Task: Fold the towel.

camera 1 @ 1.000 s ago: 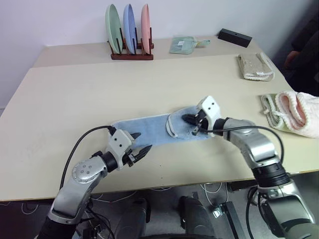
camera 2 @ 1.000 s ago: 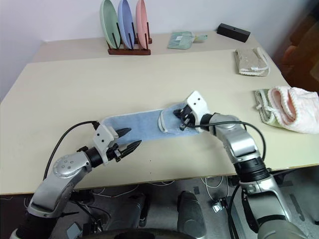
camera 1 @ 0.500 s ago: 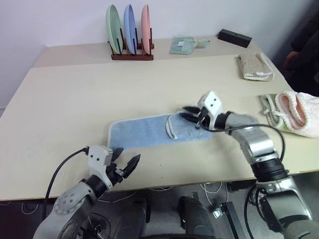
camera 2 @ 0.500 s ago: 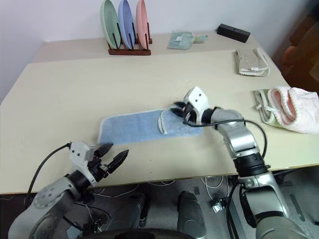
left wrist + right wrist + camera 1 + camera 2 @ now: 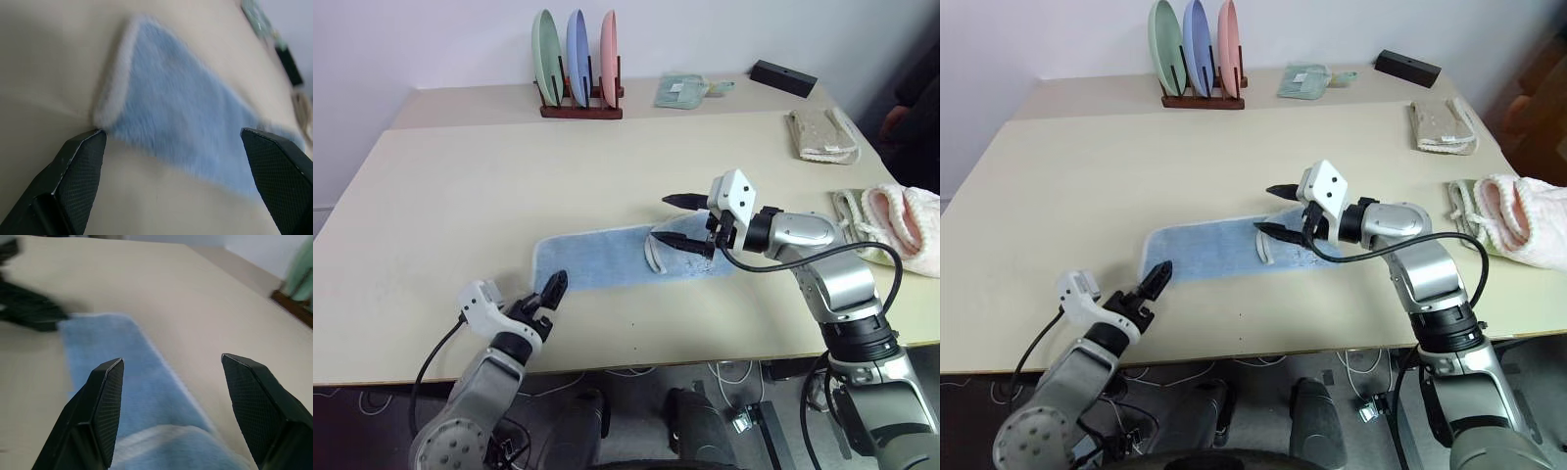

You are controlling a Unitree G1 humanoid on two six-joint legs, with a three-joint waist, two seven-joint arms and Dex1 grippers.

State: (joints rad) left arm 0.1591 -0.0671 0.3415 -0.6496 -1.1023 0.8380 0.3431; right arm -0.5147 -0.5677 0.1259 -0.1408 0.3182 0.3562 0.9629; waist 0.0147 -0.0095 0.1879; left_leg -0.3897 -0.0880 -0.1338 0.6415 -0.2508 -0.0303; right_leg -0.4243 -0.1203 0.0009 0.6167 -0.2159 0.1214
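Sky-blue terry cloth, the long towel [image 5: 607, 261] with whitish edge trim lies flat on the beige table [image 5: 460, 196] just below the middle of the head views. Its right end is doubled back over itself, showing a pale curved hem; what lies beneath that flap is hidden.

The right gripper [image 5: 677, 219] hovers above that folded end with both black fingers spread wide and nothing between them. In its wrist view the fingers [image 5: 105, 401] stand apart over the blue cloth.

At about seven o'clock from the towel, the left gripper [image 5: 545, 297] sits just off the towel's near left corner. Its fingers [image 5: 78, 164] gape wide and grip nothing; whether one tip touches the trim is unclear, as the wrist view is blurred.

A pink-and-white fluffy towel [image 5: 901, 220] at three o'clock is cut off by the frame edge.
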